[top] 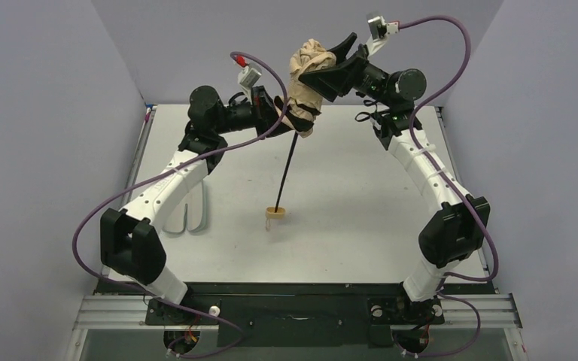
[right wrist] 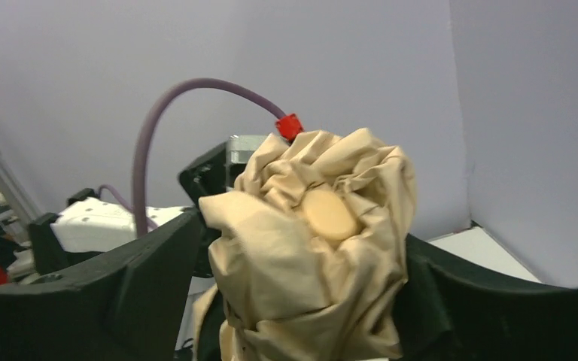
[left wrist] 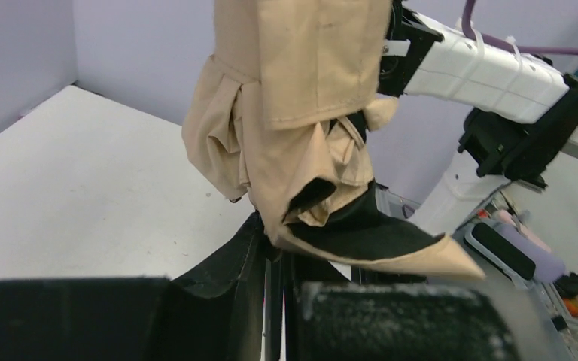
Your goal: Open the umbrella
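Umbrella [top: 306, 75] is held in the air over the far middle of the tabletop [top: 361, 195], closed and not yet deployed. Step in hand: two-arm setup for the opening push.

- Sleeve [top: 188, 214]: flat on the tabletop's left side, out of play.
- Left pincer [left wrist: 278, 308]: clamped narrow on the umbrella's lower end, where black lining meets the shaft [top: 290, 165]. Can't tell if it has the runner or just fabric.
- Umbrella: tan canopy bunched and creased, folds hanging loose, black lining showing at the bottom edge. Round tan cap [right wrist: 330, 214] on top. Shaft is run out long and slants down to the handle [top: 275, 213], which is at or just above the tabletop's middle.
- Right pincer [right wrist: 308, 293]: jaws apart, straddling the canopy's top. Can't tell if it is pinching or just flanking.

Next, my read: the right needs a firm hold up top, or to get clear of the fabric, then the left drives along the shaft. Risk is fabric snagging in either pincer.
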{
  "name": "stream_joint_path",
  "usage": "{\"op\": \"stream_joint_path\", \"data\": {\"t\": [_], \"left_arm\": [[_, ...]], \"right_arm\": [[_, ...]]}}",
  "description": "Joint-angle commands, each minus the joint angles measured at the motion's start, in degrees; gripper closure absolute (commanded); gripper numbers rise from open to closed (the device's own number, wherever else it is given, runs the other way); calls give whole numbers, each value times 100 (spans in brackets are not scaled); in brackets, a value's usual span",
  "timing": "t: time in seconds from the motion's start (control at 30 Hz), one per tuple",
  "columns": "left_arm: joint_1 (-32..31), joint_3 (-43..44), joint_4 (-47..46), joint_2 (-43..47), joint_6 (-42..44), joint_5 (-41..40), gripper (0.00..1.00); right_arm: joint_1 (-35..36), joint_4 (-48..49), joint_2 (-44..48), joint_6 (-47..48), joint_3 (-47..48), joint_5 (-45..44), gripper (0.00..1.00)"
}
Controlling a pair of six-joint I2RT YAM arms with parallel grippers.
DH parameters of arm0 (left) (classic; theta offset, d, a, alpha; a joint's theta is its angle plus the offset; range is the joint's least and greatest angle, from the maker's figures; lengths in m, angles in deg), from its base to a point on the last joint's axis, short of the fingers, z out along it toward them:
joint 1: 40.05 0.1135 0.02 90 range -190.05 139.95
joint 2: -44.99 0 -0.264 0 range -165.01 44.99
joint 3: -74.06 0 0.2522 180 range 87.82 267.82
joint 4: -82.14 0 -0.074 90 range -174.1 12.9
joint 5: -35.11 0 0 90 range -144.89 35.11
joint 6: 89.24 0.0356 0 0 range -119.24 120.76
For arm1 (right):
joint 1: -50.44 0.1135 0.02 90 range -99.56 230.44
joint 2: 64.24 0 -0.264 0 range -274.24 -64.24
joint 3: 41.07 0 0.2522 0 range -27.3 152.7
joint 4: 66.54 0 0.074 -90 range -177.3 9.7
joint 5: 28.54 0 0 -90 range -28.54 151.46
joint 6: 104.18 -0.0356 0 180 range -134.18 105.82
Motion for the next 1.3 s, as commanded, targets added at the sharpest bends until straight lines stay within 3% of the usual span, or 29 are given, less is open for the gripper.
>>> {"op": "stream_joint_path", "data": {"t": [0.0,0.13,0.27,0.37,0.53,0.73,0.77,0.83,0.87,0.93,1.1,1.2,1.23,1.27], "left_arm": [[-49,16,730,715,988,-1697,100],[-211,30,1546,942,2151,-2739,100],[-424,-49,2045,1082,3258,-2860,100],[-627,-42,2436,1139,4152,-3003,100],[-728,78,2654,1055,4406,-3098,100],[-992,56,2929,1058,5184,-3466,100],[-1014,35,2964,1062,5257,-3565,100],[-1038,-6,3009,1090,5419,-3614,100],[-1042,-22,3040,1098,5497,-3618,100],[-1009,-30,3219,1120,5570,-3576,100],[-796,-221,3247,1244,5442,-3413,100],[-789,-289,3250,1286,5490,-3361,100],[-802,-300,3248,1295,5507,-3346,100],[-813,-324,3230,1299,5517,-3333,100]], "right_arm": [[-235,-928,363,420,-65,-302,20],[-354,-2260,580,1104,-68,-432,18],[-358,-3419,754,1913,-55,-571,17],[-355,-3688,783,2117,33,-620,16],[-227,-4193,822,2544,153,-428,15],[-16,-4767,814,2865,182,-808,14],[3,-4799,801,2865,181,-934,16],[4,-4720,784,2797,172,-951,30],[-3,-4672,777,2729,156,-952,44],[-38,-4310,785,2508,75,-914,60],[-145,-3653,805,1895,-131,-905,72],[-150,-3249,790,1699,-266,-965,89],[-150,-3140,782,1523,-331,-981,86],[-143,-2942,767,1434,-357,-1006,75]]}}
